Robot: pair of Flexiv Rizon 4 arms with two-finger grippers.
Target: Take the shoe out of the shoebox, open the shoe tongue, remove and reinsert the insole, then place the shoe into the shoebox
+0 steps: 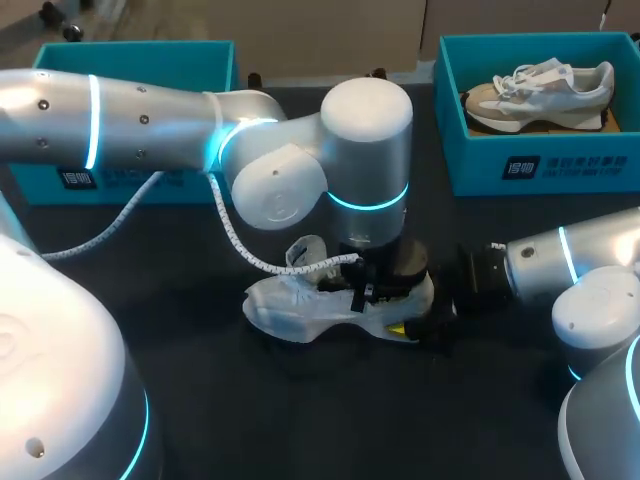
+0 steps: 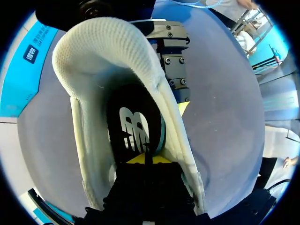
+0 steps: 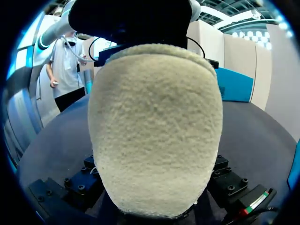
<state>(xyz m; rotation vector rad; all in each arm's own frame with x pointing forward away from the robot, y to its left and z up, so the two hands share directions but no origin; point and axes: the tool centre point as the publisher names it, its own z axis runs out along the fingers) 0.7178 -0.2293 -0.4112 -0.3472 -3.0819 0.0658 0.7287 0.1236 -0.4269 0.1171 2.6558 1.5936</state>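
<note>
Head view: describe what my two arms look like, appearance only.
Both the left arm and the right arm have smooth, rounded silver-grey shells with glowing cyan light rings at the joints, and both turn black toward the wrist. A white braided cable hangs loose along the left arm.

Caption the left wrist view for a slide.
Left gripper down inside the white sneaker's opening, at its black insole.

Shoe at table centre; left shoebox and right shoebox behind it, 2nd shoe in the latter.
</note>
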